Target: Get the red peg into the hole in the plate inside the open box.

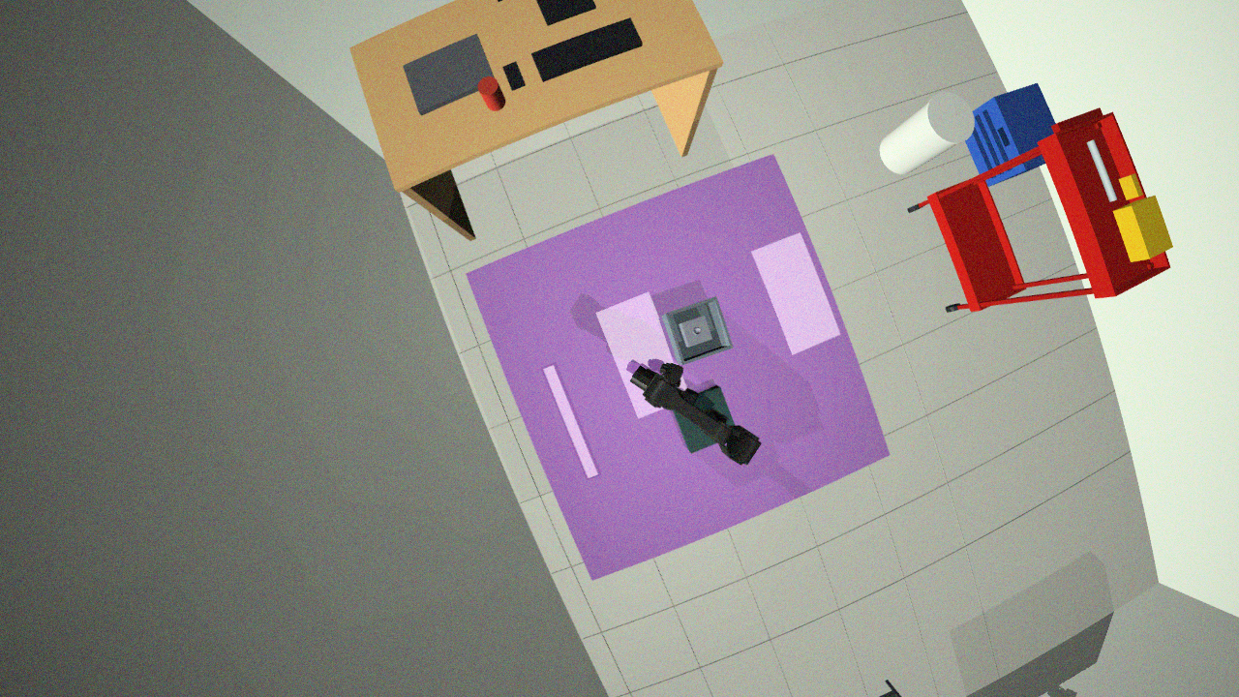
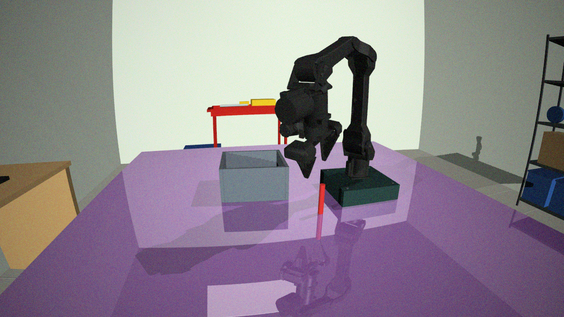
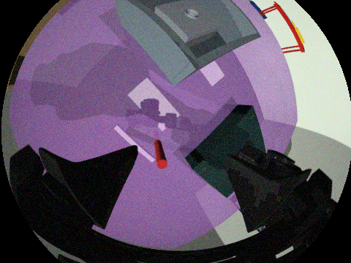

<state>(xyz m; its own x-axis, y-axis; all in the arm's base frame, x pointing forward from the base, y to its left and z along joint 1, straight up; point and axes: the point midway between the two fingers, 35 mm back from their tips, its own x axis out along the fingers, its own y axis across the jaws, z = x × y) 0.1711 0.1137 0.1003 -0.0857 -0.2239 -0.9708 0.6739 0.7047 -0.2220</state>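
The red peg [image 2: 321, 199] [image 3: 161, 155] stands upright on the purple table, in front of the green arm base; in the top view the arm hides it. My gripper [image 2: 315, 168] [image 3: 183, 155] is open and empty. Its fingertips are above the peg's top, and the wrist view shows the peg between the two fingers, nearer the left one. The grey open box [image 1: 724, 324] [image 2: 254, 185] [image 3: 153, 47] stands to one side of the gripper. Inside it, the plate [image 1: 685, 334] [image 3: 172, 18] has an empty round hole [image 1: 697, 330] [image 3: 191, 14].
The dark green arm base [image 1: 703, 438] [image 2: 368, 193] [image 3: 219, 161] stands close to the peg. The purple table [image 1: 606, 520] [image 2: 165, 291] is glossy and shows reflections and pale patches. A wooden desk [image 1: 450, 142] and a red cart [image 1: 974, 251] stand beyond it.
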